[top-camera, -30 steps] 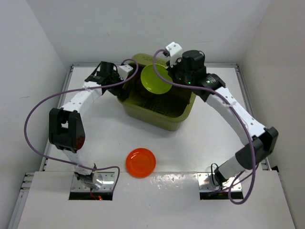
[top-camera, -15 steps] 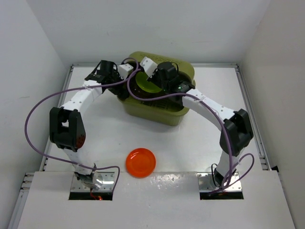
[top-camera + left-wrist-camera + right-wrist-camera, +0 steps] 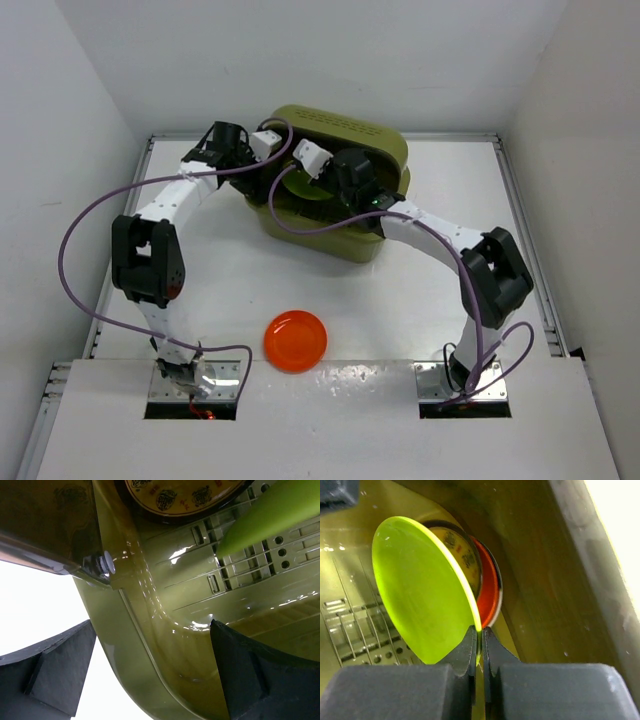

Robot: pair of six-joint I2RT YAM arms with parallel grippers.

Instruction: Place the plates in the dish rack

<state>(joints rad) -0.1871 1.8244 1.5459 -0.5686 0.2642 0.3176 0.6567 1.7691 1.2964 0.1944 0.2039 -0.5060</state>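
The olive-green dish rack (image 3: 375, 140) stands at the back middle of the table. My right gripper (image 3: 479, 630) is shut on the rim of the lime green plate (image 3: 420, 590) and holds it on edge inside the rack (image 3: 545, 580). Behind it stand the brown plate with golden pattern (image 3: 466, 555) and an orange-red plate (image 3: 490, 592), next to the rack's wall. My left gripper (image 3: 152, 625) is open, its jaws astride the rack's left corner wall (image 3: 150, 645). A second orange-red plate (image 3: 295, 340) lies flat on the table near the front.
White walls close in the table on the left, back and right. Purple cables loop from both arms over the rack (image 3: 270, 190). The rack's slotted floor (image 3: 260, 555) shows beside the plates.
My right gripper has carried the lime green plate from above the rack's back down and left into the rack, beside the brown plate. My left gripper stays at the rack's left corner.
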